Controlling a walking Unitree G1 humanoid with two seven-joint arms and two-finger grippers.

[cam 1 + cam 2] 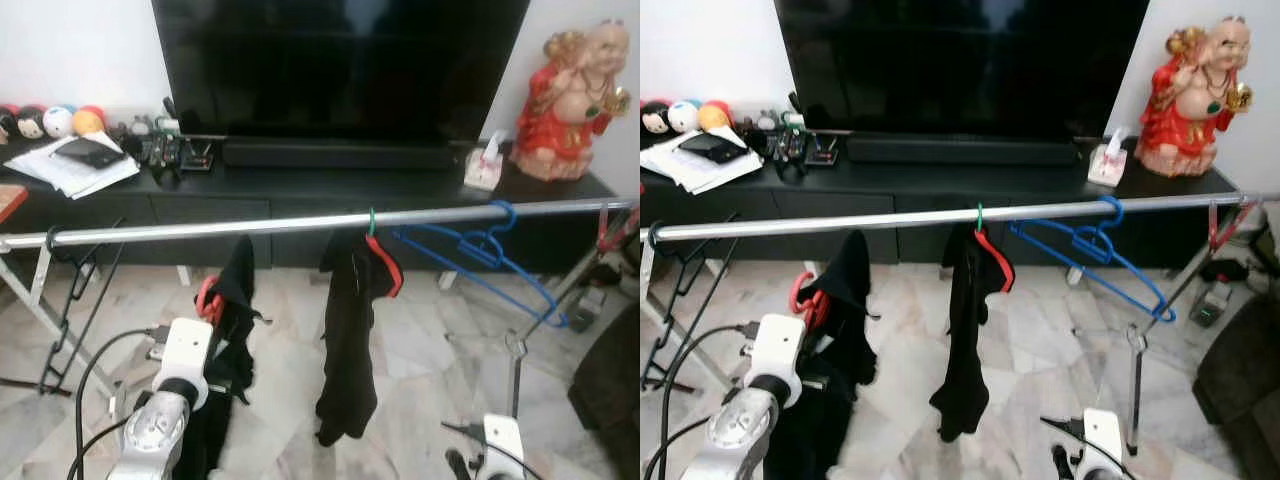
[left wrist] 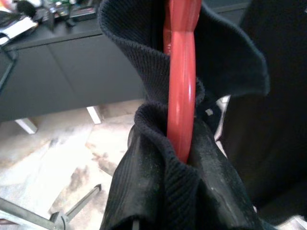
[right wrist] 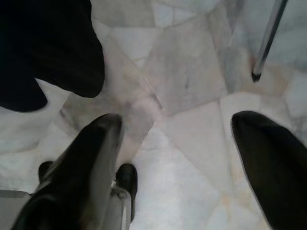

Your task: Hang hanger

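Note:
A silver clothes rail (image 1: pixel 300 222) runs across in front of me. Below its left part, my left gripper (image 1: pixel 203 325) is shut on a red hanger (image 1: pixel 207 298) that carries a black garment (image 1: pixel 236 285); the fingers show on either side of the cloth. Seen from the left wrist, the red hanger (image 2: pixel 181 86) rises out of the bunched black cloth (image 2: pixel 163 191). A second red hanger (image 1: pixel 388 265) with a black garment (image 1: pixel 350 340) hangs mid-rail. My right gripper (image 3: pixel 177 143) is low over the floor, open and holding nothing.
A blue hanger hangs right of the middle and a black hanger (image 1: pixel 75 265) at the left end. Behind the rail are a black TV stand (image 1: pixel 330 190), a red statue (image 1: pixel 570 95) and papers (image 1: pixel 75 165). A rack leg (image 1: pixel 515 350) stands at right.

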